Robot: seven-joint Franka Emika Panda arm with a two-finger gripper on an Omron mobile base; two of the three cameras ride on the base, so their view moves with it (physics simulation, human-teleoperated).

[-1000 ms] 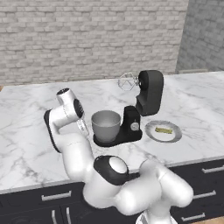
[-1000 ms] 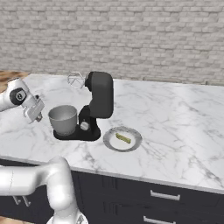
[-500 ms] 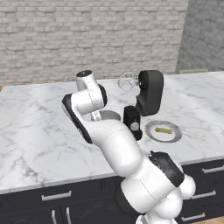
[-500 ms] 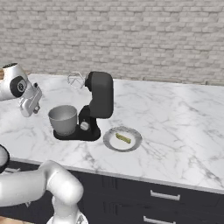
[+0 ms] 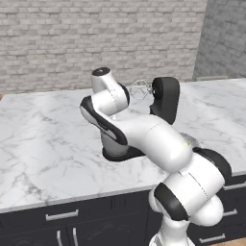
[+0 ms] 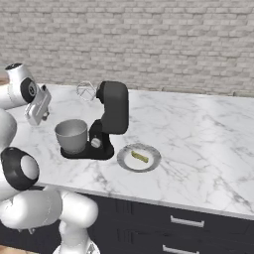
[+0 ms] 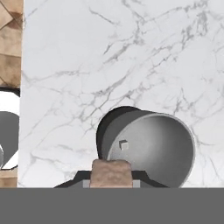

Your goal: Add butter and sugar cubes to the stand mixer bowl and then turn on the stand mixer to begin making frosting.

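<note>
The surface (image 6: pixel 198 144) is glossy white grey-veined marble, the stand mixer bowl (image 6: pixel 71 136) smooth matt grey metal, the stand mixer (image 6: pixel 113 111) matt black, the wall (image 6: pixel 149 44) rough grey brick.

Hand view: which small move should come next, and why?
Probably ease the hand a little to the right over the stand mixer bowl, then open it. The tan sugar cube it grips sits at the bowl's left rim, not over its middle; the pale sugar cube already lies inside.
</note>
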